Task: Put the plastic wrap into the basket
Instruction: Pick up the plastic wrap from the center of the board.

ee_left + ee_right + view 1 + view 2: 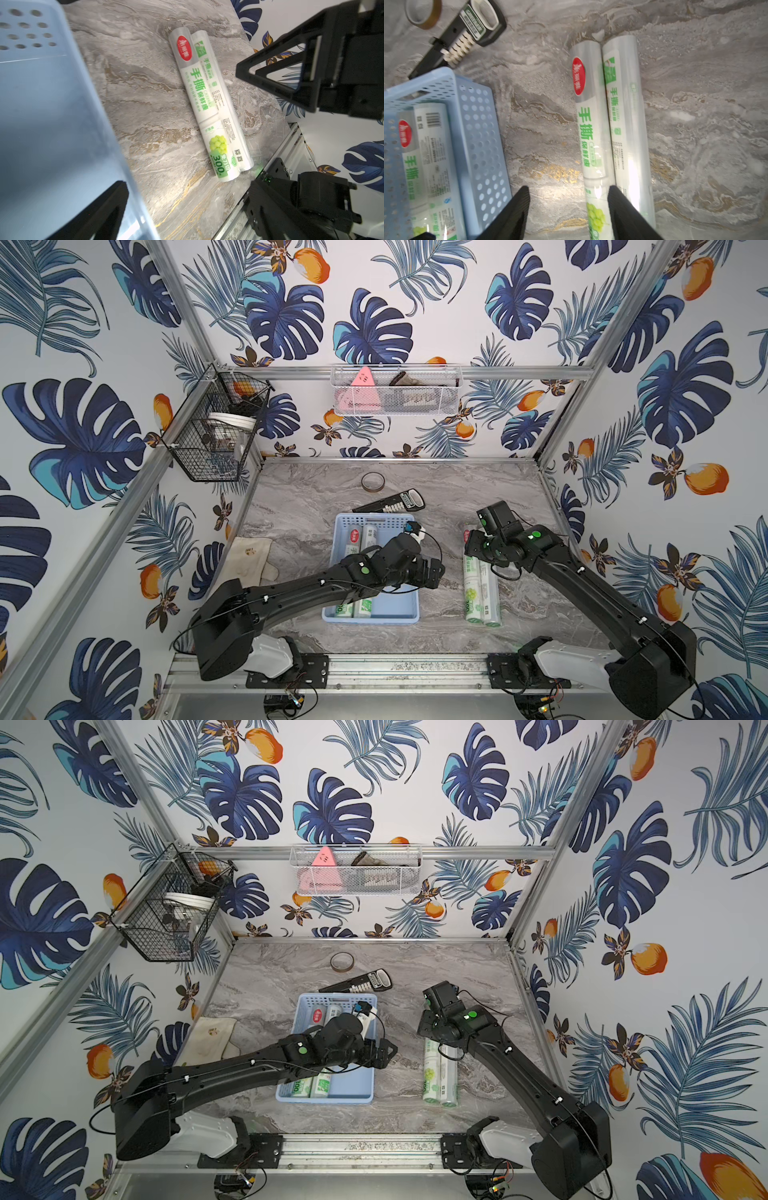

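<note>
The light-blue basket [397, 608] [353, 1085] sits mid-table, and two plastic wrap rolls [360, 536] [425, 158] lie along its left side. Two more rolls [481, 593] [439, 1077] [199, 97] lie side by side on the marble to its right. My right gripper [569, 193] is open and well above their far part. The left roll of that pair [591, 135] rests just inside one finger, while the other finger is over bare marble. My left gripper [432, 568] hovers open and empty by the basket's right wall [93, 116].
Behind the basket lie a brown tape ring [372, 482] and a black keyed device [395, 500]. A beige cloth [249, 560] lies at the table's left edge. A black wire basket [216, 427] and a white mesh basket [395, 391] hang on the walls.
</note>
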Available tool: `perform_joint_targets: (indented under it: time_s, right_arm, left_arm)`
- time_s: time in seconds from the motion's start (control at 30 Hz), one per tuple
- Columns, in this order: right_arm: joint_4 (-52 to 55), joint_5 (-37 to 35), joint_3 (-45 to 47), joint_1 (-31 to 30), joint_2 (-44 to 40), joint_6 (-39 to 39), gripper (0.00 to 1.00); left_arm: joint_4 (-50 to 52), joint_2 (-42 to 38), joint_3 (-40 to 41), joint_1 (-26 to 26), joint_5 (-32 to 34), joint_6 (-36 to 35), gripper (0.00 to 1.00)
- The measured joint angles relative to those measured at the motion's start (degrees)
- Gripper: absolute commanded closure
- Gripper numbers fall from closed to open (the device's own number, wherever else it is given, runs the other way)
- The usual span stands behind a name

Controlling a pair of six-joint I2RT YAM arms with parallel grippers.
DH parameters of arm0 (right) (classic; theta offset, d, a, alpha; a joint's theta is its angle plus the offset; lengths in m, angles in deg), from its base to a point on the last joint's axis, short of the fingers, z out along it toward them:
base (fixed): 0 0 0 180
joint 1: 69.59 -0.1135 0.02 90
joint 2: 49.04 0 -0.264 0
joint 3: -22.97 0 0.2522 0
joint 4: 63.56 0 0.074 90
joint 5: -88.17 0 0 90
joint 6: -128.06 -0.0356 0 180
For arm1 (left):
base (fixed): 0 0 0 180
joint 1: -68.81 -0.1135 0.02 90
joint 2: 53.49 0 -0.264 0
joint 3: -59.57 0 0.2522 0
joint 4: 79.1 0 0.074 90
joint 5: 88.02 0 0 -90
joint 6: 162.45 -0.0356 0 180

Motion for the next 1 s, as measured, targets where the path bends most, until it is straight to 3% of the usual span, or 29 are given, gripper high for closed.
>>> perform_joint_targets:
  time_s: [0.33, 1.0]
  right_arm:
    - [-0.28, 5.75, 3.04, 4.02, 5.31, 4.07, 0.39]
    - [-4.63, 5.66, 2.75, 4.55, 15.45, 6.38, 0.4]
  left_arm:
    - [-2.62, 8.79, -4.9, 3.67, 0.04, 0.5, 0.01]
    - [-4.11, 9.68, -4.61, 4.11, 1.51, 2.16, 0.01]
